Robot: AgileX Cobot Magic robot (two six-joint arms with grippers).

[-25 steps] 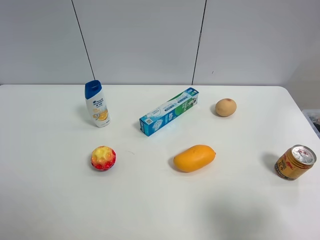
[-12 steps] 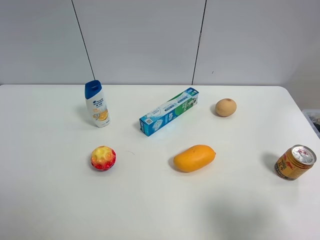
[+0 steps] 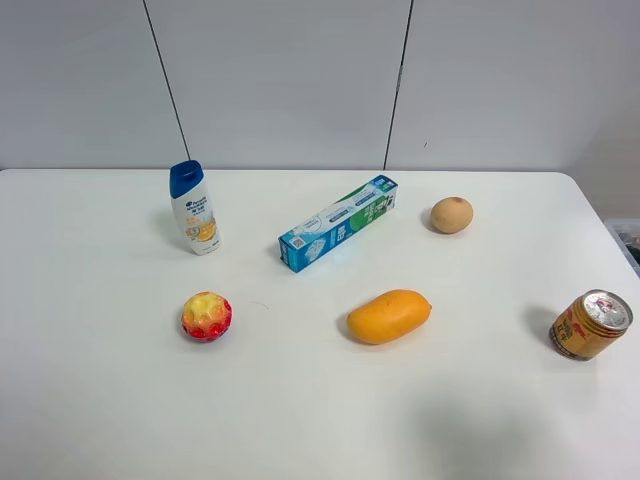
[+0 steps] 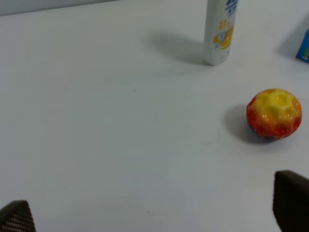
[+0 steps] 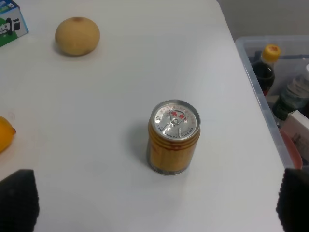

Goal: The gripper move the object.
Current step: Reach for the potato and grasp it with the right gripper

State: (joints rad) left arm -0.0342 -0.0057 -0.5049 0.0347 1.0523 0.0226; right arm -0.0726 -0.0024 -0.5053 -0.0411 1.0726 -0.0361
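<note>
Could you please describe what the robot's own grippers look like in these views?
Only the tips show. The left gripper has two dark, blunt fingertips, one with a fine grid texture. The right gripper has two matte black, rounded fingertips. No cables, markings or arm links are visible, and the exterior high view shows neither arm.

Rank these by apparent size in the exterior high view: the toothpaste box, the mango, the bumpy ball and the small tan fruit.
1. toothpaste box, clearly the longest.
2. mango.
3. bumpy ball and small tan fruit: nearly alike; the ball sits nearer the camera, so I leave them unranked.
</note>
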